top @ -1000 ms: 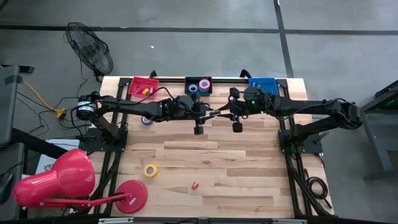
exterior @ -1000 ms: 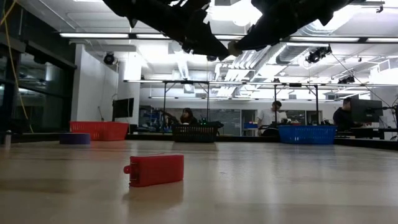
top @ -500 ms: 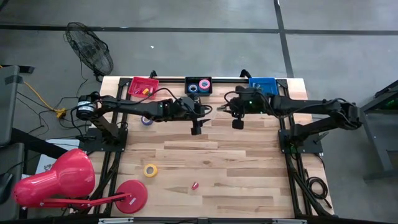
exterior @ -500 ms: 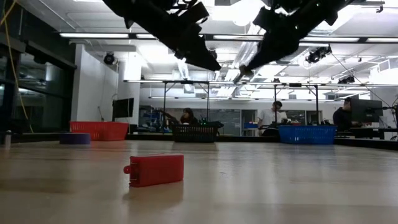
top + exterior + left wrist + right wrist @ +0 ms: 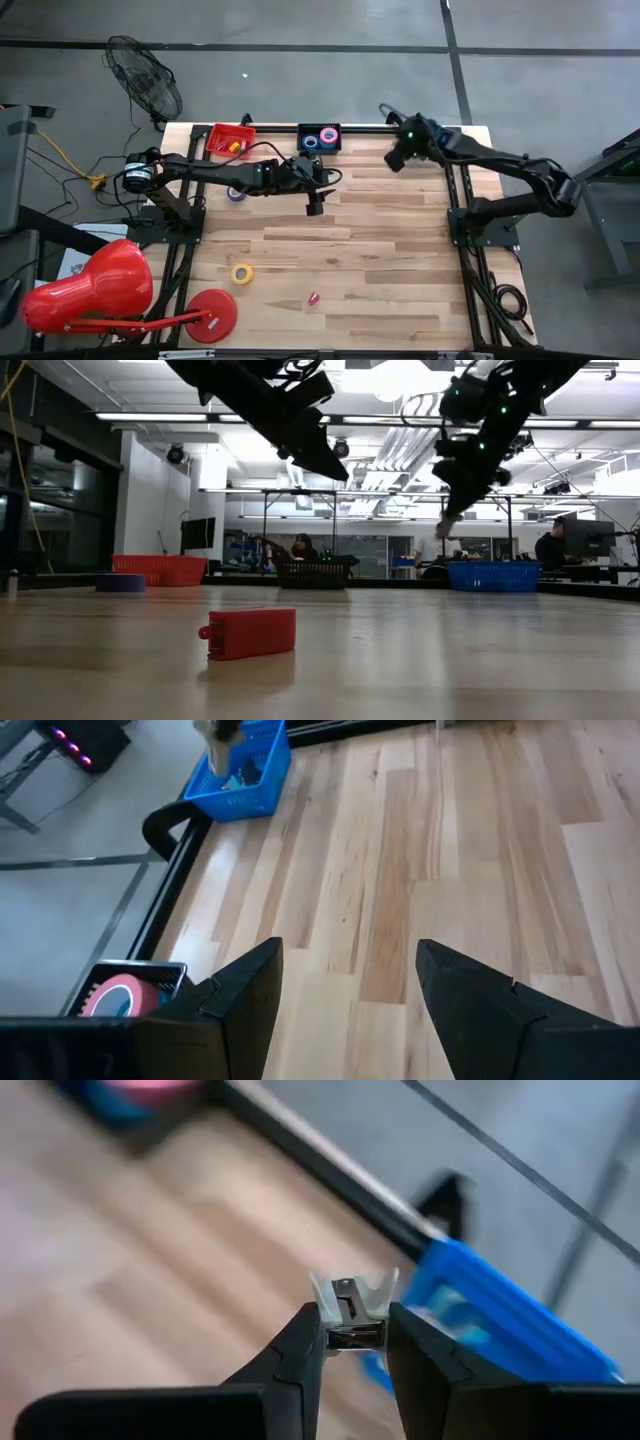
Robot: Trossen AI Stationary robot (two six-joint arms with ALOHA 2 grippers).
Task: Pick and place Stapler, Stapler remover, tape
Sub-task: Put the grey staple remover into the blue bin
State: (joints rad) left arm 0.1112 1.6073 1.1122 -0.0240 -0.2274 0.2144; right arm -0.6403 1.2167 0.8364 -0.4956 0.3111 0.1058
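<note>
at the far left of the table's back edge sat the red bin (image 5: 231, 139) with something small and yellow in it, and just in front of it a purple tape roll (image 5: 235, 194) lay flat on the wood, near the left arm. nearer the front edge lay a yellow tape roll (image 5: 241, 273) and, to its right, a small red stapler (image 5: 249, 633), both well apart from either arm. the left gripper (image 5: 315, 203) hung over the middle of the table in front of the black bin (image 5: 319, 138), its fingers (image 5: 245, 995) spread apart with nothing between them and only bare boards beyond. that black bin held blue and pink tape rolls. further right, the right gripper (image 5: 345, 1342) was raised beside the blue bin (image 5: 243, 772) at the back right, its fingers pinched on a small metal stapler remover (image 5: 349, 1306), whose pale prongs stuck out past the fingertips. the remover looked light, stiff and rather slick, so a grip across its flat body seemed safest, since it could twist if held by the prongs. the tape rolls looked light and rigid, best taken across the ring wall; the stapler was probably hard plastic, easiest to hold across its narrow sides.
</note>
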